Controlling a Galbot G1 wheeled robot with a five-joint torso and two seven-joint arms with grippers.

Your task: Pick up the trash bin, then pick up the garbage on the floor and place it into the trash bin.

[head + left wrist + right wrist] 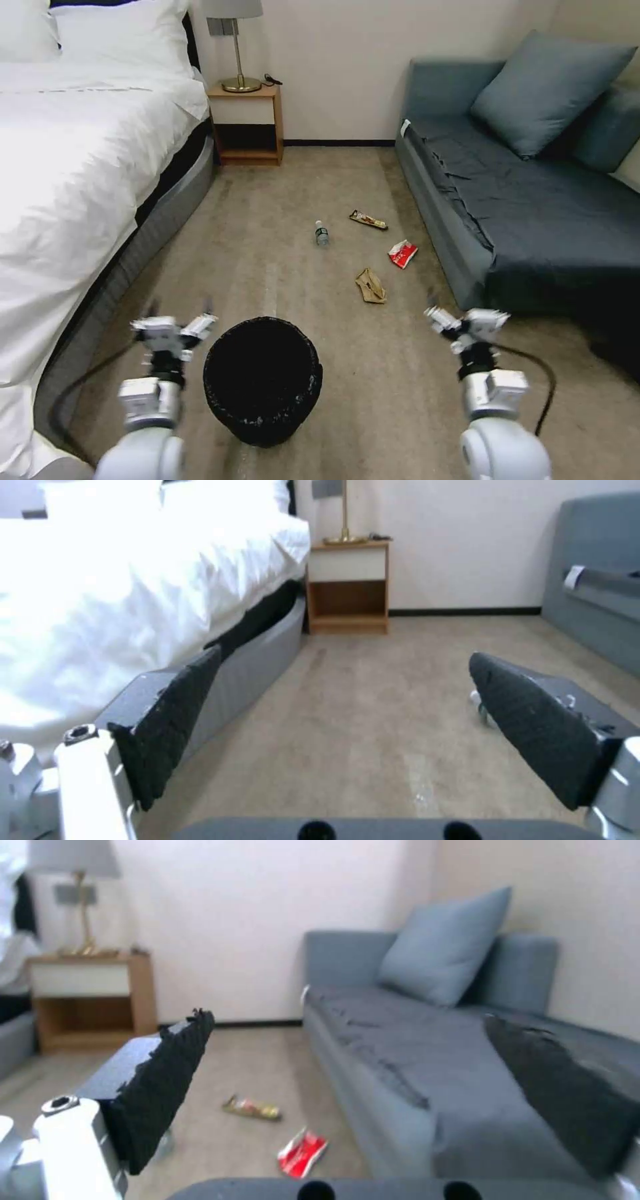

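The trash bin (263, 379), round and lined with a black bag, stands on the floor between my two arms. My left gripper (175, 325) hangs open just left of its rim, empty. Open and empty too, my right gripper (465, 319) is off to the bin's right near the sofa. Garbage lies beyond the bin: a tan paper wad (371, 286), a small clear bottle (322, 234), a red-and-white packet (403, 253) and a long dark wrapper (368, 219). The right wrist view shows the packet (301, 1153) and the wrapper (252, 1108) past its open fingers (163, 1080).
A white bed (73, 167) runs along the left and a grey-blue sofa (533, 207) along the right. A wooden nightstand (245, 123) with a lamp stands at the far wall. Open carpet lies between bed and sofa.
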